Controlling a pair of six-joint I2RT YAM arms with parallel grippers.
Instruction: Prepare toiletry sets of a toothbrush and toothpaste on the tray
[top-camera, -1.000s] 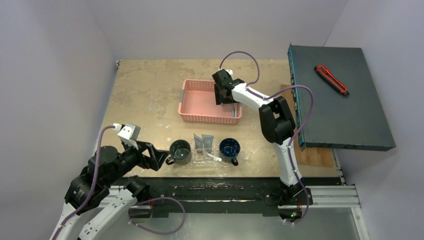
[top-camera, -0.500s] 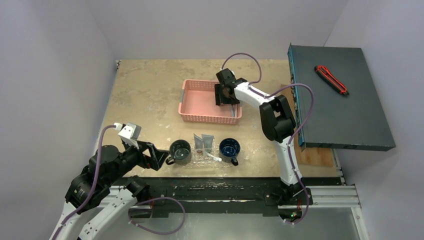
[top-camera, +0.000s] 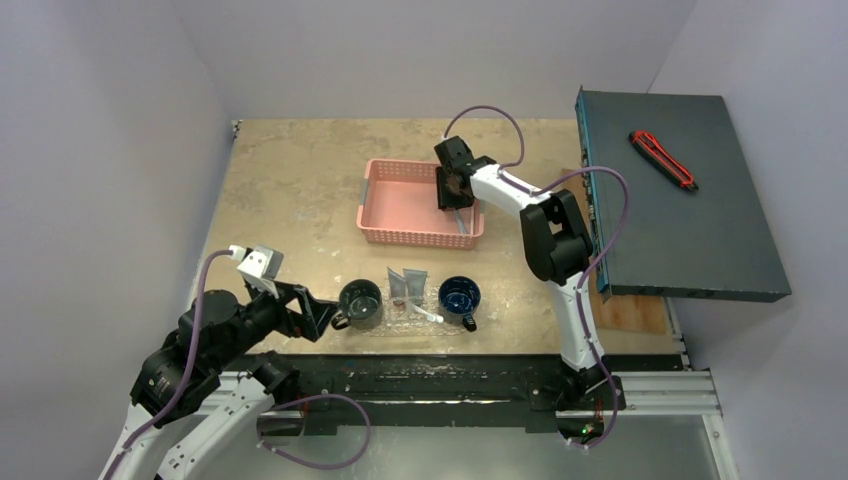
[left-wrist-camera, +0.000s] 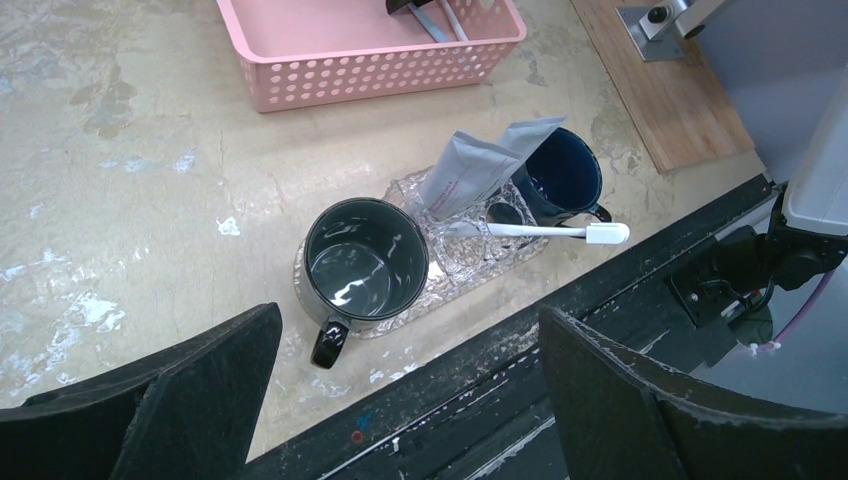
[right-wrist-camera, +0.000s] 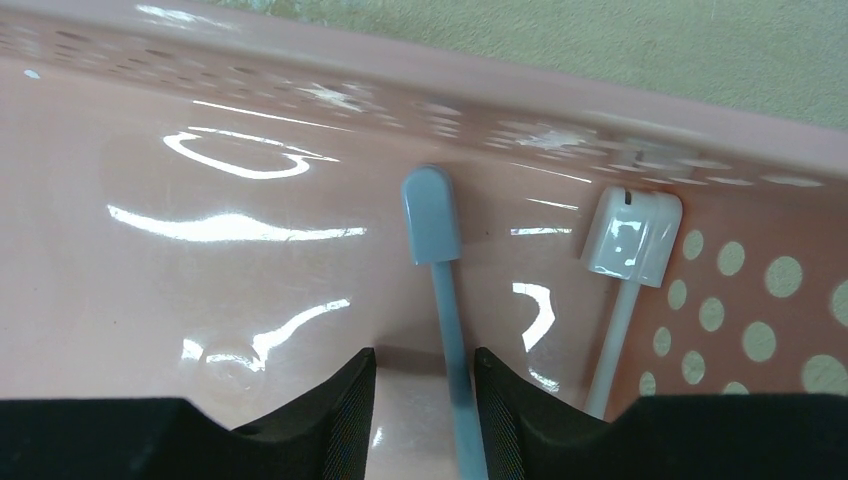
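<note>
While the left arm sits folded low at the near left corner of the table (top-camera: 290, 180), its forearm points across toward the mugs, and the left gripper (left-wrist-camera: 410, 400) hangs just left of the grey mug (left-wrist-camera: 365, 265) with its fingers spread wide and nothing between them.

Right arm: stretched forward from its base, elbow raised, wrist bent steeply down so that the right gripper (right-wrist-camera: 420, 370) reaches into the right end of the pink basket (top-camera: 400, 237). Its two black fingers (right-wrist-camera: 340, 410) straddle the handle of a grey-blue toothbrush (right-wrist-camera: 432, 215) lying on the basket floor, head toward the far wall. The jaws are drawn in narrow around the handle, yet a sliver of pink shows between it and one finger; whether the other finger already touches it is hard to say from this close view. A white toothbrush (right-wrist-camera: 630, 235) lies just beside, along the perforated side wall.

Near the front edge, the clear tray (left-wrist-camera: 460, 270) lies between the arms. The grey mug stands on its left end and a blue mug (left-wrist-camera: 565, 175) at its right end. Two silver tubes (top-camera: 407, 285) rest tilted in the middle, upper ends toward the pink basket, and another white toothbrush (left-wrist-camera: 540, 231) lies across the tray, its head sticking out past the rim.
</note>
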